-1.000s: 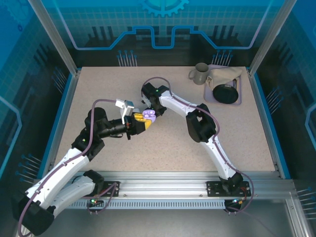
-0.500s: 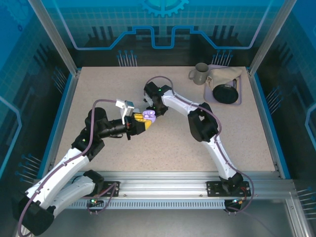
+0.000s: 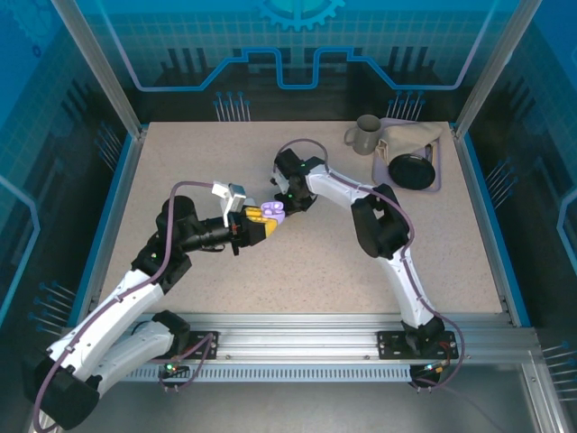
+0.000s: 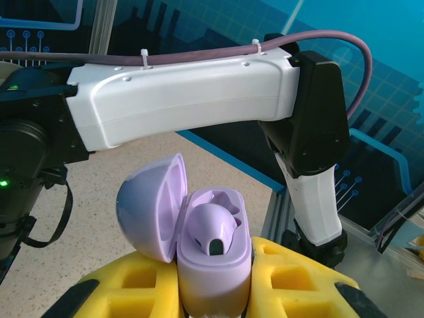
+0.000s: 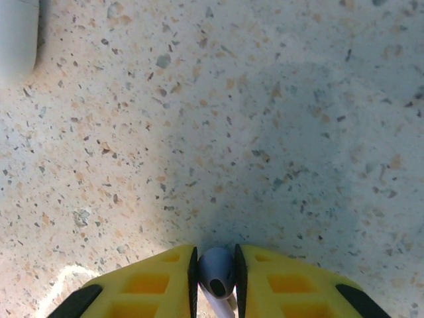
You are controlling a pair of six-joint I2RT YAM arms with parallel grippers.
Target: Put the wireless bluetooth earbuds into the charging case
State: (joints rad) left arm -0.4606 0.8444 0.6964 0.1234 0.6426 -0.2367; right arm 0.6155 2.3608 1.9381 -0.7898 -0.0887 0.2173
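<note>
My left gripper is shut on the lavender charging case, held upright with its lid swung open to the left. One pale lavender earbud sits in the case's well. In the top view the case is at the table's middle, between the left gripper and the right gripper. My right gripper is shut on a second pale earbud, stem pointing back between the yellow fingers, just above the speckled tabletop. The other earbuds are out of view.
A grey mug stands at the back right beside a lavender tray that holds a beige cloth and a black round object. The right arm's white link crosses just behind the case. A pale rounded object lies at the right wrist view's top left.
The right arm's wrist has shifted to the right and slightly back, away from the case. The left arm and the case have stayed put.
</note>
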